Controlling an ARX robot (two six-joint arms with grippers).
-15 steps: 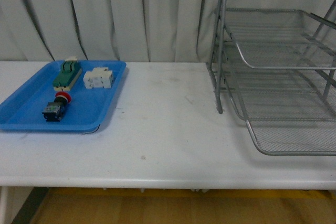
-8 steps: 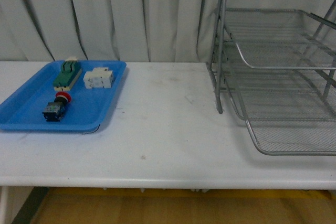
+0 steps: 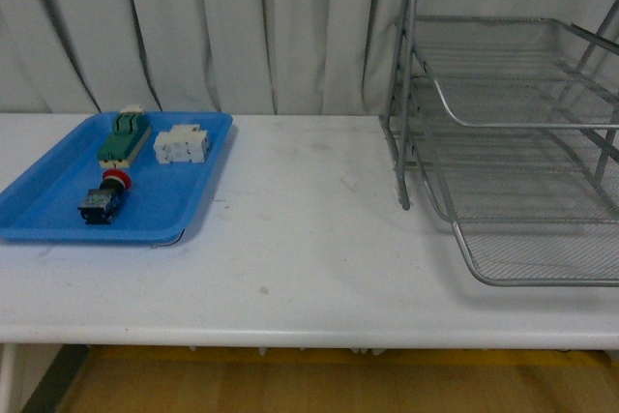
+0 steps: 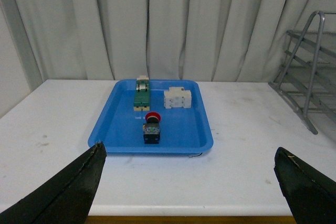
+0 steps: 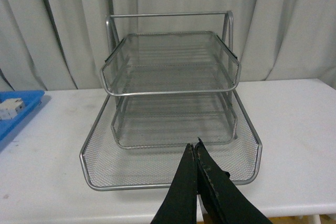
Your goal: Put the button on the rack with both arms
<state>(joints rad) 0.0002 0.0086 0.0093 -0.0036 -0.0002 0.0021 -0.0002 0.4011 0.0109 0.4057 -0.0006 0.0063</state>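
The button (image 3: 103,196), red cap and blue-black body, lies in the blue tray (image 3: 39,210) at the table's left; it also shows in the left wrist view (image 4: 151,128). The silver wire rack (image 3: 503,123) stands at the right, lowest tray pulled out; it also shows in the right wrist view (image 5: 170,98). My left gripper (image 4: 189,156) is open and empty, well short of the tray, above the table's near edge. My right gripper (image 5: 195,145) is shut and empty, in front of the rack's lowest tray. Neither arm shows in the front view.
A green-and-cream terminal block (image 3: 123,135) and a white block component (image 3: 182,144) lie at the back of the blue tray. A grey curtain (image 3: 242,26) hangs behind the white table (image 3: 309,239). The table's front edge runs along the bottom.
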